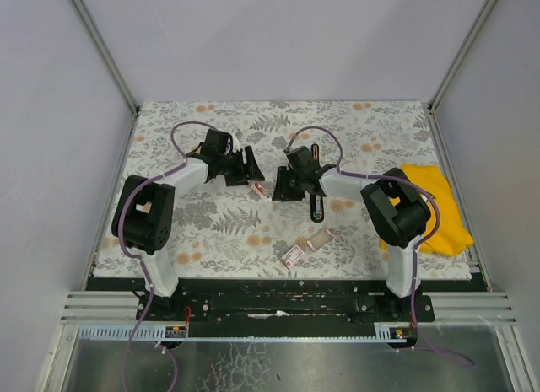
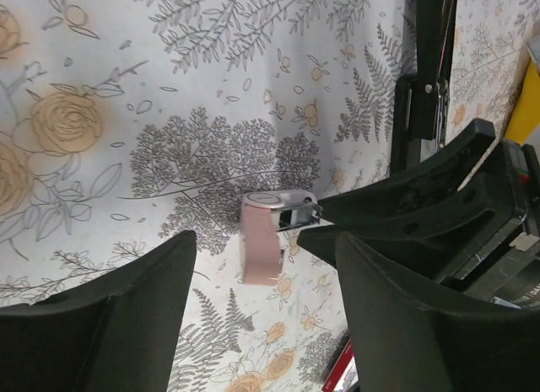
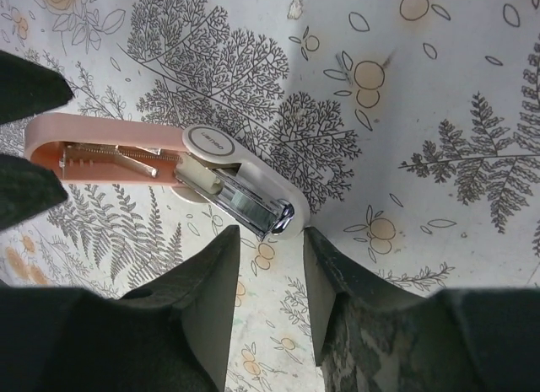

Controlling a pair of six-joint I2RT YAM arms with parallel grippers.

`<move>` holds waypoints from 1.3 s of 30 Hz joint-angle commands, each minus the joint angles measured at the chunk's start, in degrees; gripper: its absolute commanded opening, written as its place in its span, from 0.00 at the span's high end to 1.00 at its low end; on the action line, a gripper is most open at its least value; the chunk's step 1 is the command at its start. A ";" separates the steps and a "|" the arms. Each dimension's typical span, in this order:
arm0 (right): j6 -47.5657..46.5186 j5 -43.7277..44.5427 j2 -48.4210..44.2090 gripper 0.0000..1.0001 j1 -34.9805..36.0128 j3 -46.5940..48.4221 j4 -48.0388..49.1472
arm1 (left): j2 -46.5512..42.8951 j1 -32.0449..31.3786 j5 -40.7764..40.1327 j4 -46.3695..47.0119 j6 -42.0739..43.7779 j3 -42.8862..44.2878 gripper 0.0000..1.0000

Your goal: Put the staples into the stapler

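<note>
Pink plastic and bright steel make up the stapler (image 3: 211,169), which lies on the floral tabletop (image 1: 371,131) near its middle, between the two arms. In the right wrist view we see it from the side with its inside showing: a spring and a thin rod run along the pink shell, a white piece sits at mid-length, and the steel magazine sticks out at one end.

At that steel end we find the right fingers (image 3: 211,299). They stand apart, one tip on either side of it and close to it, with a gap between them wider than the end itself, so they are not clamped on it. At the pink end, the left fingers (image 2: 126,316) are spread wide. The end sits between them with bare tabletop showing on both sides, so they grasp nothing.

Just to the right of the right fingers, in the top view, a long, narrow black tool (image 1: 317,205) lies on the tabletop, pointing front to back. Nearer the front edge, well apart from the stapler, lies a small pink and clear pack (image 1: 305,244). At the right edge a yellow cloth (image 1: 443,211) lies bunched, partly behind the right arm.
</note>
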 commanded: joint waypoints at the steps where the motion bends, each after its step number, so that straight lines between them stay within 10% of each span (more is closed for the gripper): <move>1: -0.22 0.01 1.36 0.58 0.24 1.42 1.33 | 1.02 -1.64 0.76 -0.40 1.26 1.82 0.36; 23: -1.31 1.78 2.23 0.64 0.18 1.19 0.32 | -1.52 -8.62 -0.98 1.41 -2.74 -1.23 0.46; 39: -10.06 -1.70 -17.26 0.30 -7.69 -9.19 -5.81 | -8.11 -6.29 -1.29 16.74 14.34 -8.80 0.29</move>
